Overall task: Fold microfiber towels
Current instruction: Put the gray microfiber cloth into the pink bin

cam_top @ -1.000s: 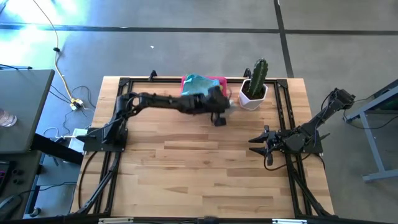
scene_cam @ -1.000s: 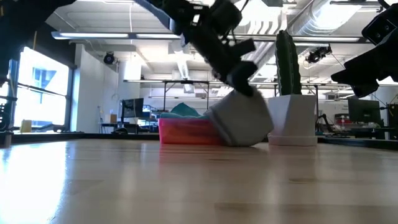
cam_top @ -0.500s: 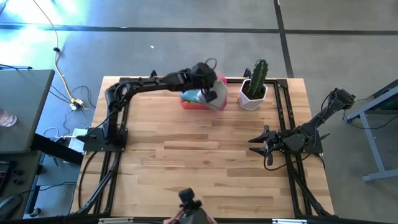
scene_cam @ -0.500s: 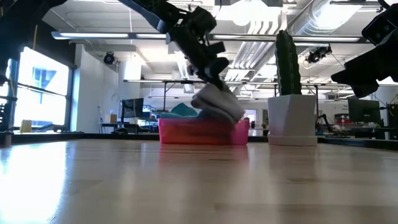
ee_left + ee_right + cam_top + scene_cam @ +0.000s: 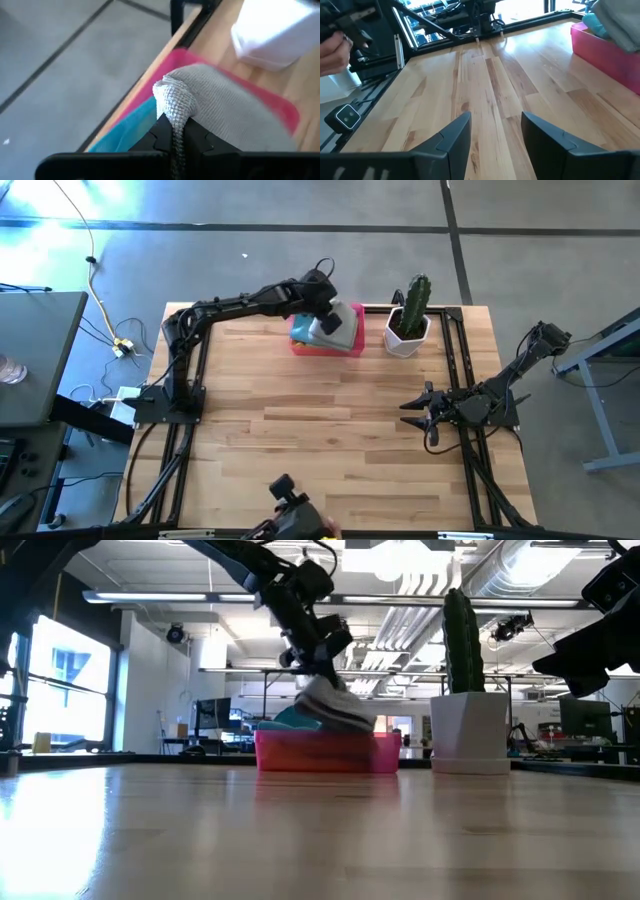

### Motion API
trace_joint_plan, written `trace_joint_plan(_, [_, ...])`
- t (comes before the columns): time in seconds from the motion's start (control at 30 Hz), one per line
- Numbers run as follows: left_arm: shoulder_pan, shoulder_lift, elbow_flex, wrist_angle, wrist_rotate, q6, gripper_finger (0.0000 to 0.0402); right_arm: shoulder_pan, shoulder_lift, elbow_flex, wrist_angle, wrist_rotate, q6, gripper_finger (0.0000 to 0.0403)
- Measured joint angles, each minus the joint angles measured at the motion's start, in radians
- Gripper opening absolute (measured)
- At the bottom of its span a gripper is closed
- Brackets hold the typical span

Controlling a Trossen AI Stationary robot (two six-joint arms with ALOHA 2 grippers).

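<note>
High view gives me the wooden table (image 5: 330, 440) first, with the pink tray (image 5: 345, 343) at its far edge, directly under my left gripper (image 5: 322, 320). Just beside the tray stands the white cactus pot (image 5: 407, 335). A grey towel (image 5: 335, 710) is pinched between the left fingers (image 5: 172, 137), clenched tight on a bunched fold; the rest drapes below them onto a blue towel (image 5: 127, 127) in the tray. My right gripper (image 5: 495, 135) waits low over bare wood, fingers parted, holding nothing.

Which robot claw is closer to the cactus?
The left claw. It holds the grey towel over the pink tray, right beside the cactus. The right claw waits farther off, nearer the table's front.
</note>
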Motion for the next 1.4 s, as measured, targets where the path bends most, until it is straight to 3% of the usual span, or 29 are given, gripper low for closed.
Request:
trace_joint_plan(0.2, [0.010, -0.004, 0.000, 0.043, -0.054, 0.009, 0.0008, 0.000, 0.000, 0.000, -0.007, 0.000, 0.000, 0.0165])
trace_joint_plan(0.5, [0.058, -0.002, -0.001, -0.112, -0.072, -0.066, 0.0008, 0.000, 0.000, 0.000, -0.009, 0.000, 0.000, 0.0165])
trace_joint_plan(0.7, [0.077, 0.009, -0.051, -0.121, -0.076, -0.075, 0.0015, 0.000, 0.000, 0.000, -0.009, 0.000, 0.000, 0.0165])
trace_joint_plan(0.83, [0.084, 0.009, -0.058, -0.138, -0.031, -0.075, 0.0046, 0.000, 0.000, 0.000, -0.009, 0.000, 0.000, 0.0165])
trace_joint_plan(1.13, [0.103, -0.036, -0.058, -0.112, 0.153, 0.011, 0.0179, 0.000, 0.000, 0.000, -0.008, 0.000, 0.000, 0.0165])
trace_joint_plan(1.27, [0.103, -0.097, -0.058, -0.133, 0.246, 0.024, 0.0204, 0.000, 0.000, 0.000, -0.008, 0.000, 0.000, 0.0165])
trace_joint_plan(1.4, [0.071, -0.183, -0.057, -0.188, 0.266, 0.018, 0.0206, 0.000, 0.000, 0.000, -0.009, 0.000, -0.001, 0.0165])
